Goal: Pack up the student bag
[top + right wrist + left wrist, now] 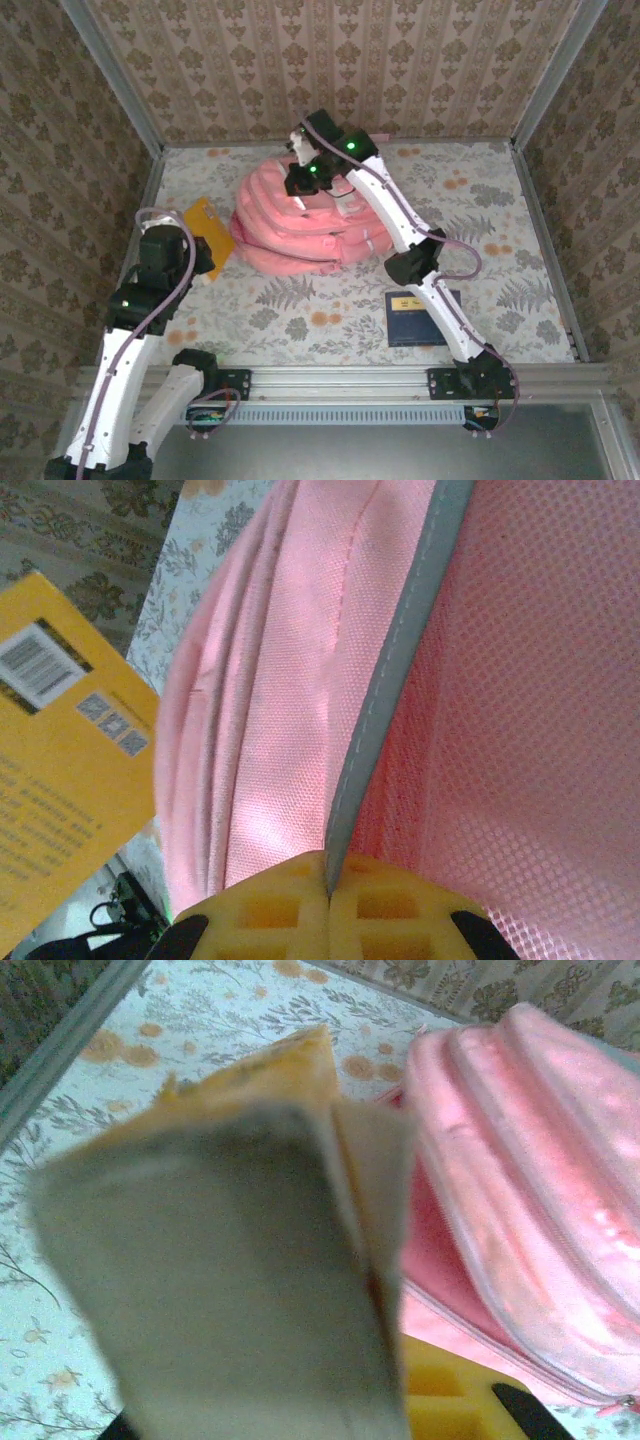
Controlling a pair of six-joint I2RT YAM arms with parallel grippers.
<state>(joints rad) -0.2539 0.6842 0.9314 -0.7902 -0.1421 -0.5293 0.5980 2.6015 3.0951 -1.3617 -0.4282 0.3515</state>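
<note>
Up at student bag [300, 225] rim, pinching grey trim [400, 650] with right gripper [328, 875], clamping yellow book [212, 222] in left gripper [203, 252]; looks soft, floppy, best held by hem.

The yellow book [230, 1250] held in my left gripper [200, 247] blocks the way ahead of it. The student bag [530, 1190] lies close on its right. On its left I see free table [50, 1260] up to the grey rail [60, 1055].
</note>
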